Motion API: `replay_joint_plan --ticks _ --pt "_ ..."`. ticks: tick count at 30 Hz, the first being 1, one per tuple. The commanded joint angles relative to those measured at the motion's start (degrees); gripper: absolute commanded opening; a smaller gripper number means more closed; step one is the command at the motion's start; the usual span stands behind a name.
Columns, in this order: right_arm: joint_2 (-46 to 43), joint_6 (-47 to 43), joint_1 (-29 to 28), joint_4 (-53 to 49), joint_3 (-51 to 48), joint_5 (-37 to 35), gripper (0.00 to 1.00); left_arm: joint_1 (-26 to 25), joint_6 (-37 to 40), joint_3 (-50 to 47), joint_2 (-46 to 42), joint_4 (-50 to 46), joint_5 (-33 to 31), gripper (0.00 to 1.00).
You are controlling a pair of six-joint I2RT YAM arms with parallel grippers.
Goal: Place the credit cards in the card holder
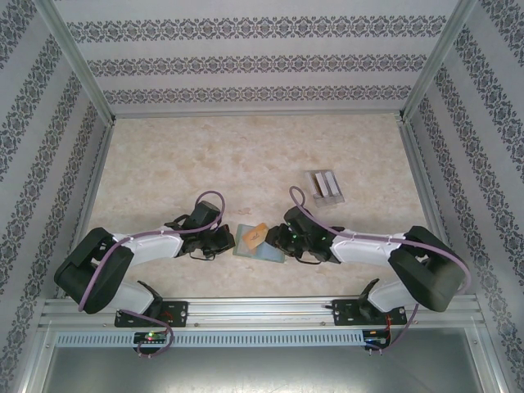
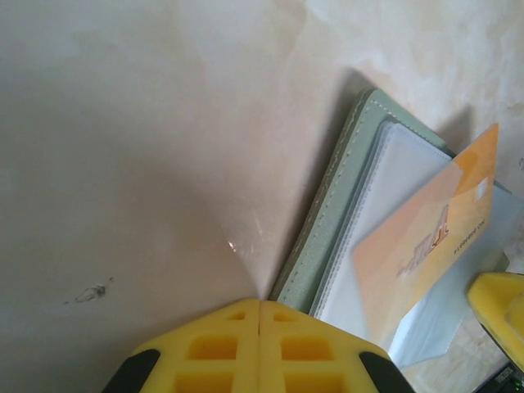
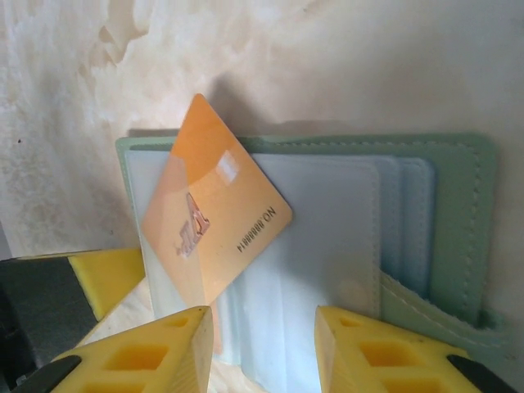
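Left hand (image 2: 260, 327) of mine is shut tight, its two yellow fingertips pressed together with no gap. It sits low on the desk (image 1: 164, 164), right at the near corner of the card holder (image 2: 336, 196) and touching its green stitched edge. My right hand (image 3: 266, 344) comes in from the other side with its fingers standing apart at a narrow-to-middling gap, and nothing is pinched between them. Its tips rest over the near edge of the holder's pale inner pockets.

From above, the card holder lies open and flat on the desk between my two hands, just ahead of both. Its clear sleeves face up inside the sage-green cover. An orange card (image 3: 209, 221) lies tilted across one half of it. One corner pokes out past the holder's far edge, and the printed number runs along the card's lower side. The card's near end looks paler, as if tucked under a clear sleeve, but I cannot tell for sure. That end reaches down beside the inner finger of my right hand.

Well apart, farther back on my right, a clear rack (image 1: 326, 186) stands on the desk.
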State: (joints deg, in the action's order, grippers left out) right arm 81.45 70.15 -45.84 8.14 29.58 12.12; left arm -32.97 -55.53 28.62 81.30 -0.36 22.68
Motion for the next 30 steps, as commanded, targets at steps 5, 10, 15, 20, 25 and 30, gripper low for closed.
replay_joint_plan --ticks 5,10,15,20,25,30 --pt "4.6 -0.8 0.8 1.9 3.6 -0.7 0.38 -0.6 1.6 -0.6 0.1 -5.4 -2.1 0.0" --pt "6.7 -0.4 0.9 2.3 4.5 -1.8 0.37 -0.6 1.2 -1.1 -0.1 -4.6 -1.8 0.0" --pt "7.7 0.4 0.8 3.1 5.5 -1.6 0.32 -0.7 0.7 -1.6 -0.8 -4.7 -2.3 0.0" --pt "4.3 -1.4 0.5 1.5 5.3 -4.6 0.14 -0.6 1.5 -0.8 -0.8 -5.9 -2.4 0.0" --pt "2.5 -2.3 0.7 1.0 4.5 -5.8 0.05 -0.6 1.7 -0.8 -0.5 -5.8 -2.6 0.0" --pt "2.1 -2.9 1.0 0.3 3.6 -4.4 0.01 -0.7 0.4 -1.7 -0.8 -4.6 -3.0 0.0"
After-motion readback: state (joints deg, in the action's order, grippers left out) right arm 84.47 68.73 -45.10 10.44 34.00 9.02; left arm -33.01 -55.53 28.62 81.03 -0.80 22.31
